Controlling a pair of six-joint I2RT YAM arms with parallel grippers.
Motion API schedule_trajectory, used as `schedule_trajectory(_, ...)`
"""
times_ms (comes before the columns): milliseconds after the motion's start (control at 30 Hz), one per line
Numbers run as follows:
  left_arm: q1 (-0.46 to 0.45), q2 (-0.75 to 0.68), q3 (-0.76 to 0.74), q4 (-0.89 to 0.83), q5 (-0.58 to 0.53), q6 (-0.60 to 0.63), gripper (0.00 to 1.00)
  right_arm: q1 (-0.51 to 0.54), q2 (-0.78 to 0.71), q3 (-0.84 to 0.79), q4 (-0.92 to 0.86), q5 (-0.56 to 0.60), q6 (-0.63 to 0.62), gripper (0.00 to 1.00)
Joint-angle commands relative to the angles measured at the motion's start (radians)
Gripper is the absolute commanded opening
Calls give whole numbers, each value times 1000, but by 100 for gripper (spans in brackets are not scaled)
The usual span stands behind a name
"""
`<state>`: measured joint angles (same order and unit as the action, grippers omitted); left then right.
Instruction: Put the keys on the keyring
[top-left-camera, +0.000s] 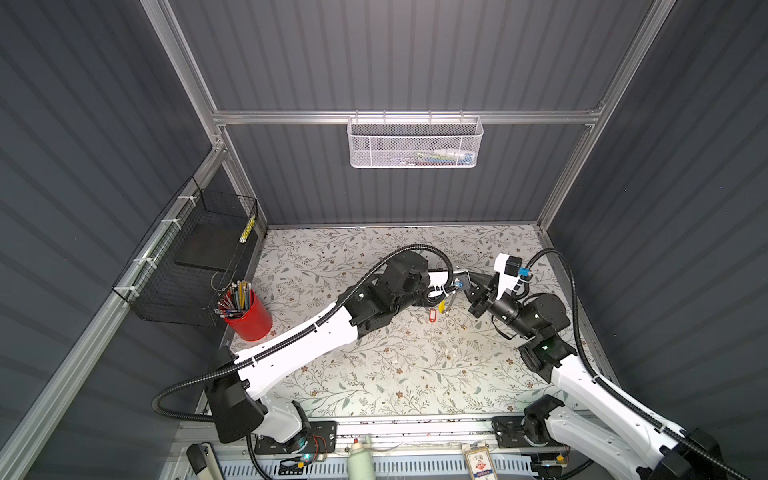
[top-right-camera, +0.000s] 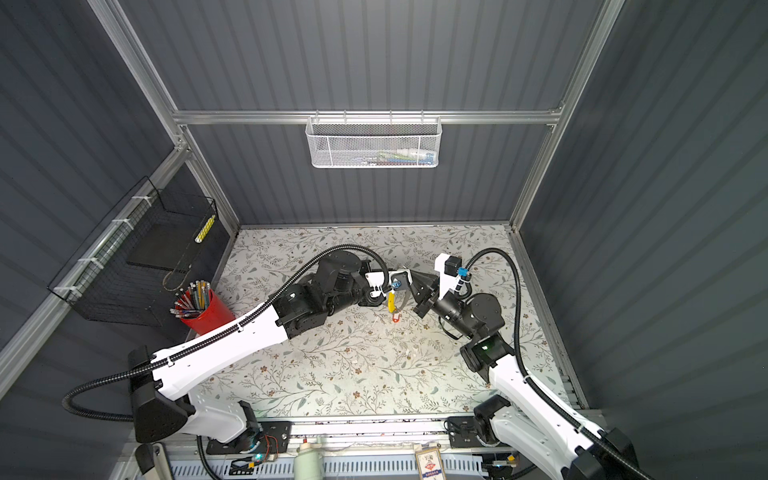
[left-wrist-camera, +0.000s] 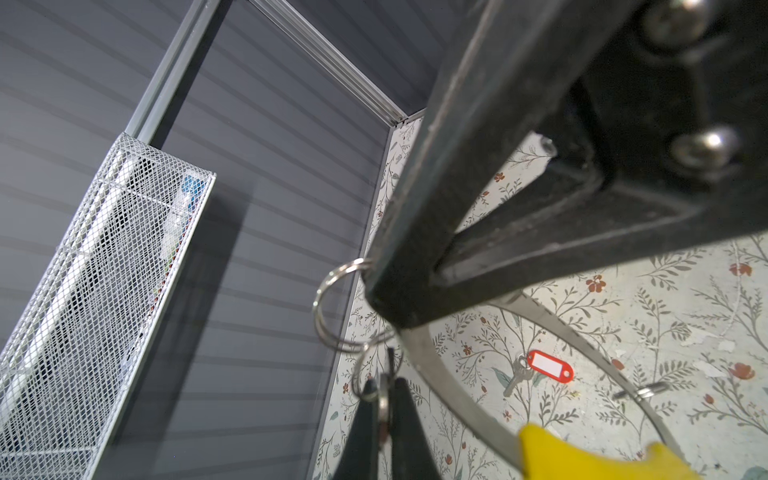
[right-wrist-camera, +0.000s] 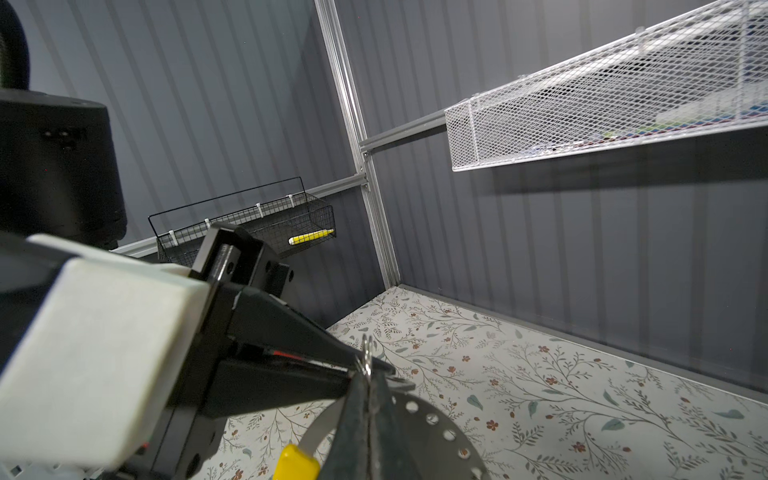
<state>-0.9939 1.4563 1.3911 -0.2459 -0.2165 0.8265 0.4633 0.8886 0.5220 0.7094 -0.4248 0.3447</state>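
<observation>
Left pincer (left-wrist-camera: 392, 299) clamps keyring (left-wrist-camera: 552, 453), right pincer (left-wrist-camera: 384, 386) its hoop; right wrist misses red-tagged key (left-wrist-camera: 540, 368).

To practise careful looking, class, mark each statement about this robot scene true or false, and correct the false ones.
1. The red-tagged key lies on the table. True.
2. The white basket stands on the table. False: the white basket hangs from the rail.
3. The red cup holds pens and pencils. True.
4. Both grippers are wide open. False: the left gripper and right gripper are shut, tip to tip.
5. The keyring lies flat on the table. False: the keyring is held up at the left gripper's tip.
</observation>
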Motion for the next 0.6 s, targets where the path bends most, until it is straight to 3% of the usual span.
schedule_trajectory(0, 30, -33, -8, -11, 41, -39, 9, -5, -17, 19, 58, -17, 17, 0)
schedule_trajectory(67, 49, -44, -13, -31, 112, -70, 27, -6, -21, 20, 54, -17, 8, 0)
schedule_trajectory(233, 78, -101, -80, -37, 272, -142, 52, -24, -9, 37, 38, -49, -17, 0)
schedule_trajectory(367, 94, -145, -117, -20, 332, -191, 53, -40, 21, 33, 104, -115, -23, 0)
schedule_trajectory(567, 149, -190, -121, 28, 502, -271, 41, -71, 89, 12, 282, -302, -46, 0)
